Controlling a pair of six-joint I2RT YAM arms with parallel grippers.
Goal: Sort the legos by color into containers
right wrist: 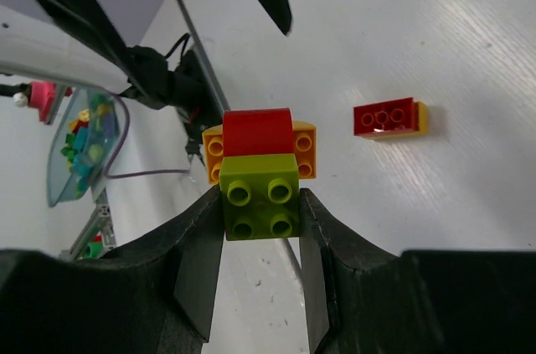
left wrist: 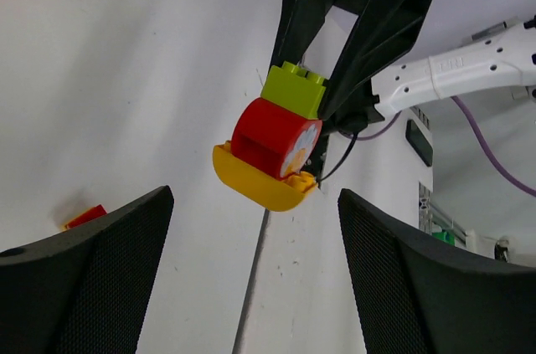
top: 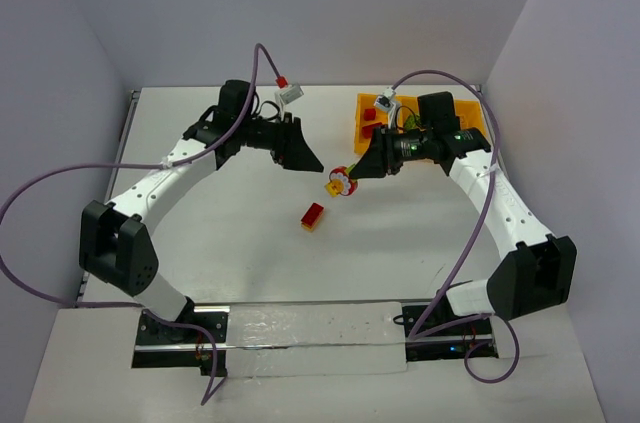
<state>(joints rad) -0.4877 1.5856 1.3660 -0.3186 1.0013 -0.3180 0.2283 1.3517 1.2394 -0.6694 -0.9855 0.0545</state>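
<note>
Right tool (top: 354,173) is clamping the light, slick stack (left wrist: 272,149) (three legos) by its lime brick (right wrist: 260,203); left tool (top: 303,161) is gaping, best pinching the yellow base (left wrist: 255,185).

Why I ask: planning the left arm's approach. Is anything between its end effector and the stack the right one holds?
Nothing visible: only open air separates the left end effector from the stack in the right end effector.
</note>
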